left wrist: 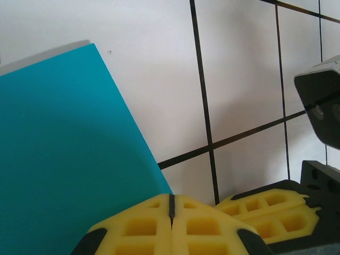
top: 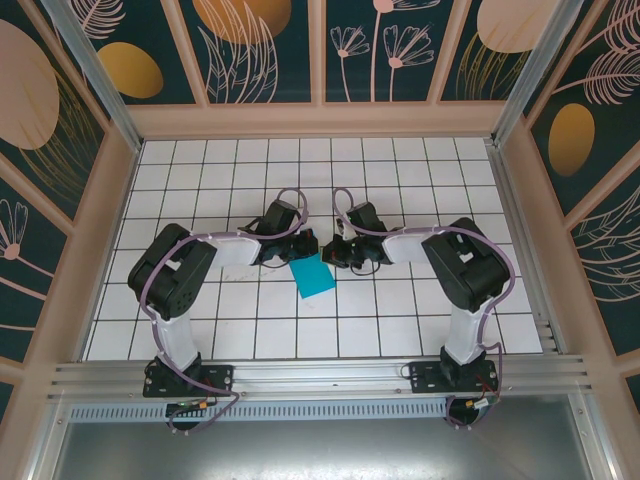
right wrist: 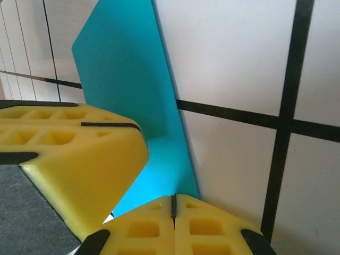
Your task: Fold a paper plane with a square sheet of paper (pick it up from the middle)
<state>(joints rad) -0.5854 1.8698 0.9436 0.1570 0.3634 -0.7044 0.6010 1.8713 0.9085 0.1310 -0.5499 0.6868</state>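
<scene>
The square sheet of paper (top: 314,276) lies on the white grid table as a teal rectangle, about one tile wide. Both grippers meet at its right edge. My left gripper (top: 304,251) is shut, and in its wrist view its yellow fingertips (left wrist: 171,205) sit at the right edge of the paper (left wrist: 64,159). My right gripper (top: 331,256) is shut too, its tips (right wrist: 173,204) resting at the right edge of the paper (right wrist: 133,90). The paper seems to be held between both pairs of pads. The left gripper's yellow finger (right wrist: 69,154) crowds in from the left in the right wrist view.
The tiled table (top: 400,310) is walled by patterned panels at the back (top: 320,50) and sides. An aluminium rail (top: 320,375) runs along the near edge by the arm bases. In the left wrist view the right gripper's fingers (left wrist: 271,212) are close on the right.
</scene>
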